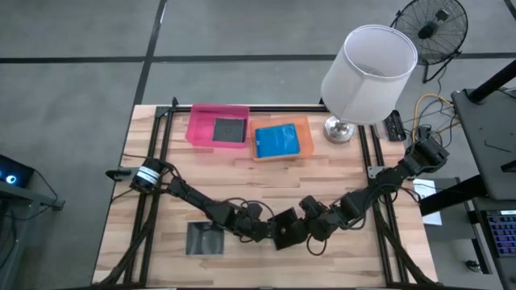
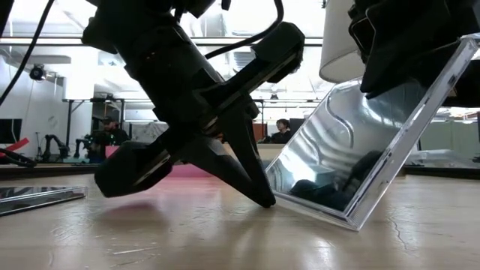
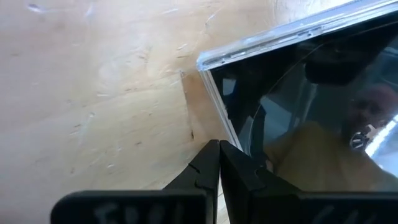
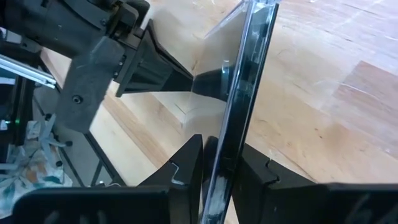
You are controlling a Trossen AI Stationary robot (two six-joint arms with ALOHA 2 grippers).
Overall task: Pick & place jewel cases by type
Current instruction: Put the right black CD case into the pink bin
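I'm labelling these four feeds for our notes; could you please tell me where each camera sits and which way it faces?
High: overhead, straight down; both arms, pink tray, orange tray.
Low: table height, level; left gripper shut, propping the tilted dark jewel case.
Left wrist: past its shut fingers at that case's corner.
Right wrist: right gripper clamping the case's edge.
Shared: the case shows in both wrist views.

In the low view the tilted case (image 2: 360, 161) loses its upper corner to the picture's edge, and the right end effector (image 2: 409, 41) covers its top
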